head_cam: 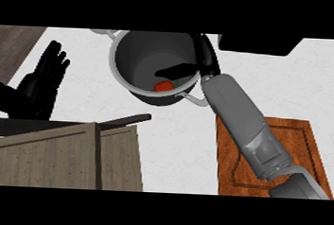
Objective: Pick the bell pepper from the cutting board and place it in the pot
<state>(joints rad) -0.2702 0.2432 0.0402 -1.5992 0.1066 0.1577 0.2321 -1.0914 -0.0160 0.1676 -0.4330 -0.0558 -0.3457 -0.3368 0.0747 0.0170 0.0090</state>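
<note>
- Bell pepper (164,86) down inside the pot (139,51), at the counter's (175,143) far edge.
- Right hand (207,54) reaches in over it; grasping or released, can't tell.
- Best: let go low, lift straight out past the rim.
- Left hand (42,78) open, resting at left edge.

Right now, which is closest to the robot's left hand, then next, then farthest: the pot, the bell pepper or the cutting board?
From the left hand, at the view's left:
1. Pot, top middle, just to the hand's right.
2. Bell pepper, inside the pot.
3. Cutting board, far over at the lower right.
</note>
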